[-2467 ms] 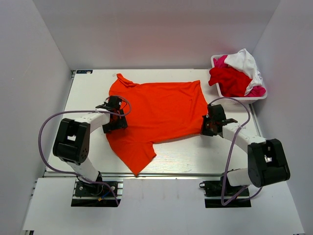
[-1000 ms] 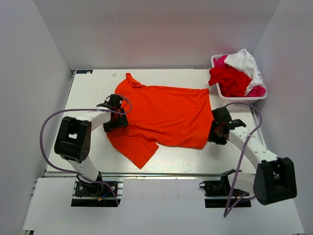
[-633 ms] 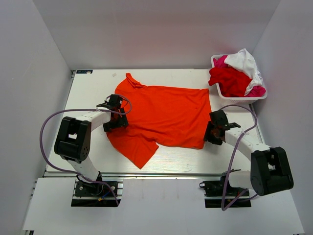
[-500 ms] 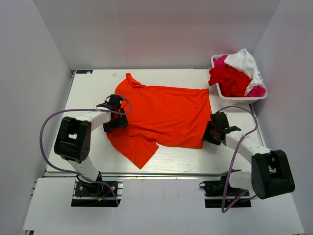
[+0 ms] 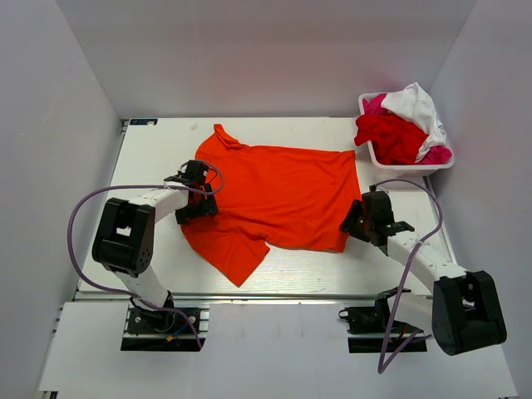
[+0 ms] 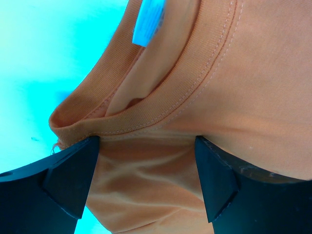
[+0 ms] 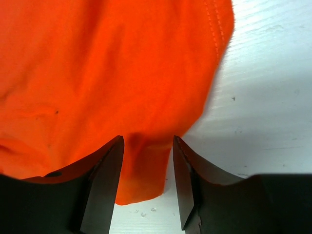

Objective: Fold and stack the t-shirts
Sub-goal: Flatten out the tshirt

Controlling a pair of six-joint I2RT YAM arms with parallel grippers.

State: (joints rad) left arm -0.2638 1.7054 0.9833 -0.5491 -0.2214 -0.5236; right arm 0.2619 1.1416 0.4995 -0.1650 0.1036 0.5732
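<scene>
The orange t-shirt [image 5: 278, 195] lies spread flat on the counter [image 5: 150, 158], neck toward the left arm and bottom hem toward the right, with one sleeve trailing toward the near edge. The other t-shirts [image 5: 391, 137], red, pink and white, sit heaped in a white basket [image 5: 411, 169] at the far right corner

The left claw [image 5: 193, 193] stands wide, straddling the ribbed collar [image 6: 195, 63] without pinching it. The right claw [image 5: 356, 223] is partly spread over the near hem corner, cloth lying slack between its tips

Judging by the wrinkles, this is thin, limp, light knit: it will sag, stretch and drag, not hold a shape. The doubled, stitched edges look like the surest grips, the collar rib on one side and the hem [image 7: 217, 34] on the other. A pinch should go low to catch both layers, or only the top one may lift
</scene>
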